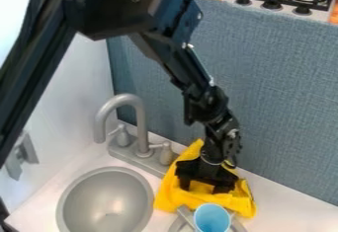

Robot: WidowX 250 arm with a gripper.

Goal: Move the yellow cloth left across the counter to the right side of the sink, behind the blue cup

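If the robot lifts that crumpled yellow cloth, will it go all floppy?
Probably! The crumpled yellow cloth already bunches into soft folds, so it should droop. It likely won't roll away either, because it's lying in a rumpled heap, not a ball.

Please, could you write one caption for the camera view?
Black tool at a yellow cloth, with a blue cup nearby and a grey sink below its curved faucet.

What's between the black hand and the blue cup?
Part of the yellow cloth lies between the hand and the cup, in the camera view.
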